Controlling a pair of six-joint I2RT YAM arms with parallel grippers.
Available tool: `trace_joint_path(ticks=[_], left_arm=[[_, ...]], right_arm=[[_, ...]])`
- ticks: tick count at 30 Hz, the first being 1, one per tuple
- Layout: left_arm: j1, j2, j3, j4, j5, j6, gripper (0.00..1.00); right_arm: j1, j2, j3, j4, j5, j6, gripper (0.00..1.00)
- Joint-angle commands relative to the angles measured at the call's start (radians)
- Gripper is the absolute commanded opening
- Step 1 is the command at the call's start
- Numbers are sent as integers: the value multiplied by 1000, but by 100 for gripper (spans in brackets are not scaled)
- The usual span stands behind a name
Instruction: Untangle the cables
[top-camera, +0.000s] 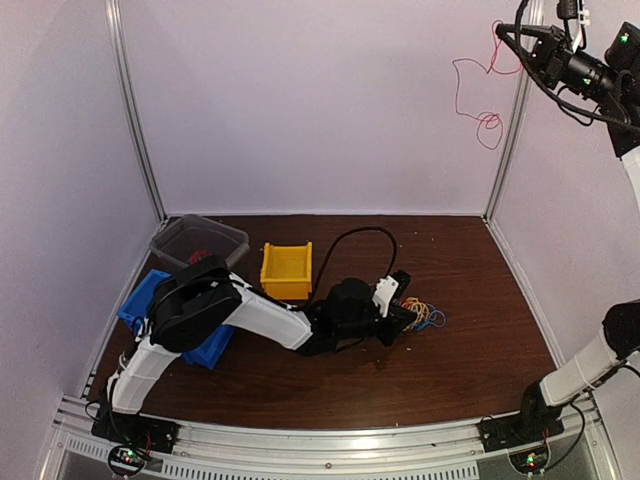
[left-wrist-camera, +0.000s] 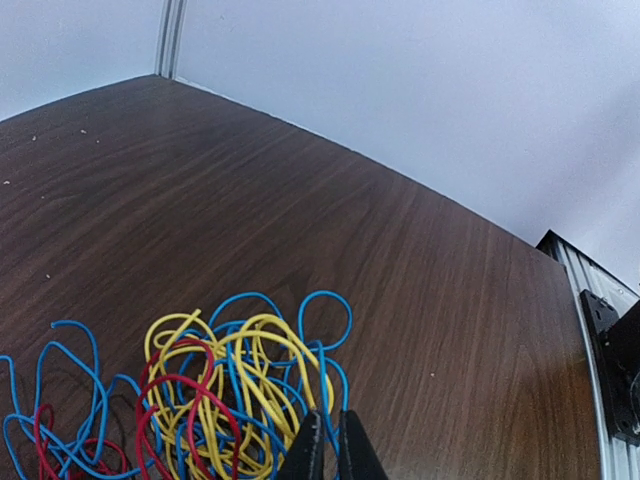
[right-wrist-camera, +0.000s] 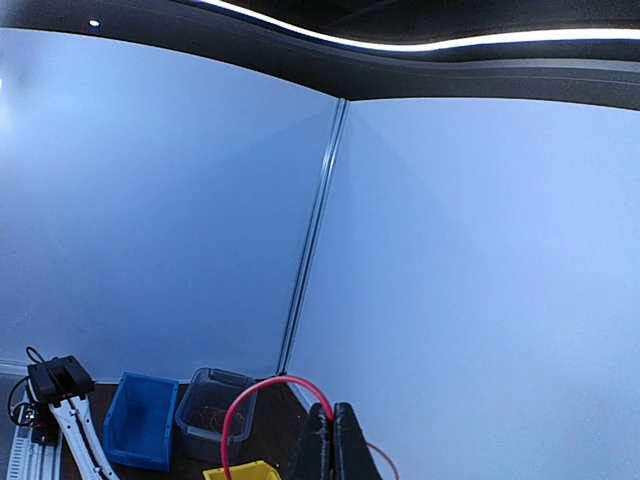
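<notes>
cables (left-wrist-camera: 230, 390): red, blue, yellow | table (left-wrist-camera: 300, 200): dark brown wood grain | bin (top-camera: 286, 287): yellow | tub (top-camera: 226, 233): perhaps smoky grey

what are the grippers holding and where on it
Right gripper pinches the red cable partway along, strand hanging both sides. Left gripper is barely open at the bundle edge; hold unclear.

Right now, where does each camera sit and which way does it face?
Top external: above and behind the arms, looking down on the table; both arms show, left pincer low, right pincer raised.
Left wrist: low over the table, facing the cable bundle; its barely open pincer tips show.
Right wrist: high up, facing the back corner; its pincer pinches a red cable.
Shared: top and left wrist both show the bundle.
</notes>
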Motion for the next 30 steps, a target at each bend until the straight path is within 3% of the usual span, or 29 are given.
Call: trace_joint_path(ticks=[1,4,10,12,16,20,25,30], left_arm=[[5,-50,-43,69,21,-20,9],[5,-139,-126,147,3,-24,17],[4,-293,-245,211,-41,-12,49],[-2,-332,-267,204,-126,-18,59],[-4,-378,-320,298,-136,28,62],[-4,-354,-278,342,-82,84,64],[-4,-254,-148,343,-4,96,64],[-3,-148,7,253,-51,57,64]], right_arm=[[-22,-15,-38,110,-75,92,0],[-24,-76,-217,131,-61,36,0],[-21,-153,-461,-25,17,-226,0],[-22,-182,-528,-56,40,-280,0],[-21,-222,-630,-86,51,-330,0],[-17,-244,-677,-78,29,-314,0],[-7,-251,-697,-45,5,-257,0],[1,-254,-693,-31,-5,-227,0]])
